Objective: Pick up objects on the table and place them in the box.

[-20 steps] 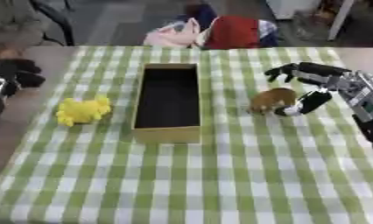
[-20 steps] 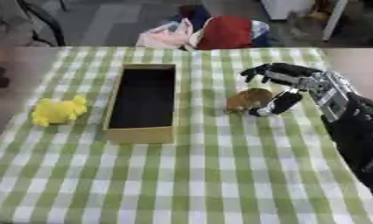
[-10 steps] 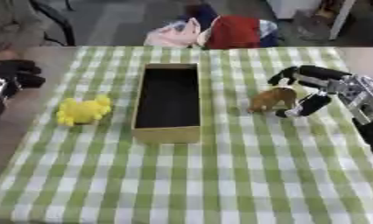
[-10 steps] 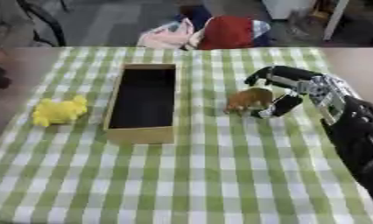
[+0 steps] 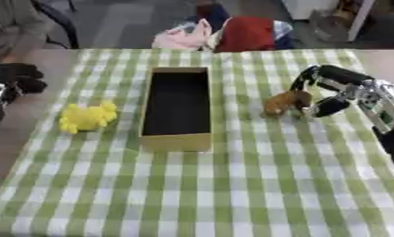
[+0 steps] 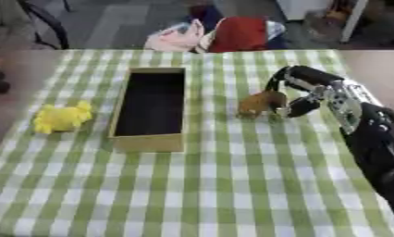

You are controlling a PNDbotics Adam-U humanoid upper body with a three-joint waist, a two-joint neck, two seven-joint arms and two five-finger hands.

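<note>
A long, narrow cardboard box (image 5: 177, 109) lies open-topped in the upper middle of the frame, its long side running away from the camera. Its inside is dark, and nothing can be seen in it. It rests on a surface (image 5: 232, 185) covered with a green-and-white checked cloth. No writing or label can be read anywhere.

Two small objects lie on the cloth, one on each side of the box. To the left of the box, apart from it, sits one yellow soft toy (image 5: 87, 116) with a lumpy outline. To the right of the box, also apart from it, sits one small brown toy (image 6: 262, 103), shaped like a little animal.

The robot's right hand (image 6: 301, 95) reaches in from the right edge of the frame and is at the brown toy. Its fingers arch over the top of the toy and its thumb sits just to the toy's right, so the hand is curled round it; the toy is on the cloth.

The robot's left hand (image 5: 18, 78) shows at the left edge, beyond the cloth, fingers stretched out and holding nothing.

Past the far edge of the surface, at the top middle, lie a pink bundle (image 5: 180, 39) and a red one (image 5: 247, 33).
</note>
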